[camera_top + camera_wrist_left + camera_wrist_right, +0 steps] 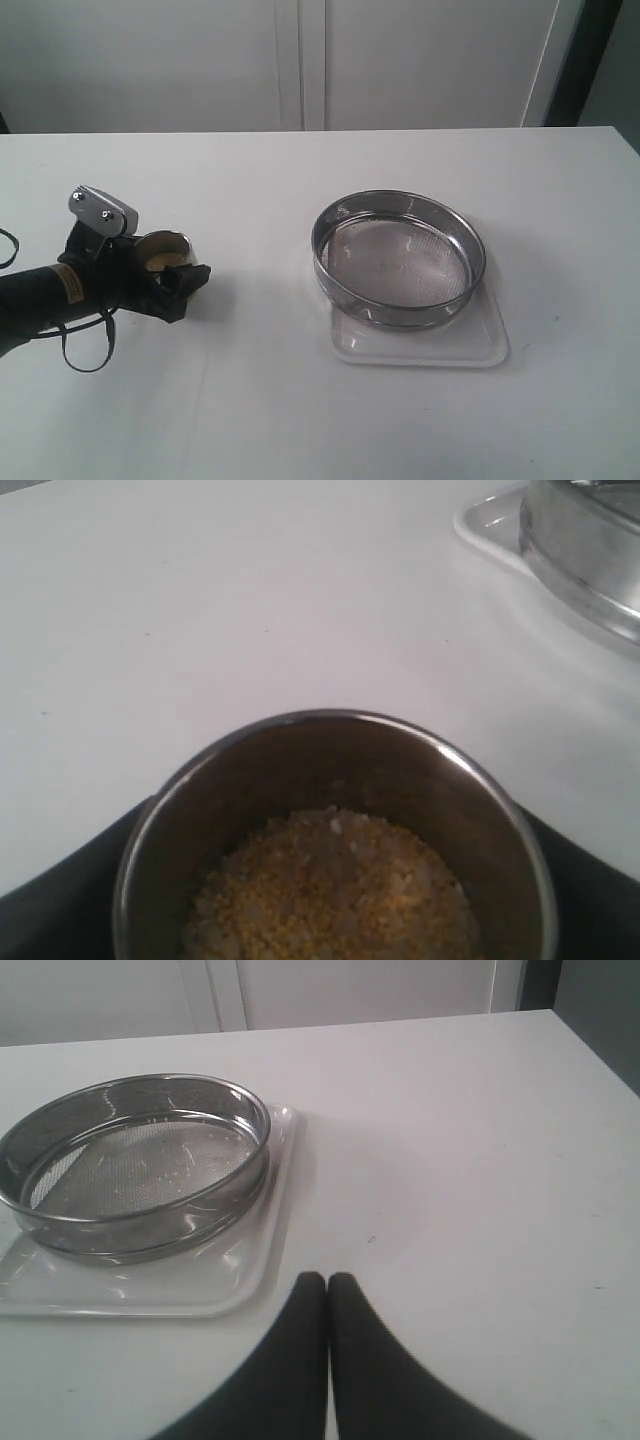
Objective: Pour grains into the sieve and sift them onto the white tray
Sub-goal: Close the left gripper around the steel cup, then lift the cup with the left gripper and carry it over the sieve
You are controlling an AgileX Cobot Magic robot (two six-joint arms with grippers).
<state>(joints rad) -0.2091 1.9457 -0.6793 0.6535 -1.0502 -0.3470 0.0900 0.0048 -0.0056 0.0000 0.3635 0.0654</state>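
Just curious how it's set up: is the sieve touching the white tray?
Touching. The right wrist view shows the sieve resting on the white tray.

Steel gleams on the sieve: a polished rim throwing reflections, with fine wire mesh inside, dull grey. Under it the white tray looks like smooth, glossy plastic. The cup is metal, bright at the rim and duller inside. The grains are coarse, sandy and matt. The table is smooth, matt white. The right end effector is matt black and smooth.
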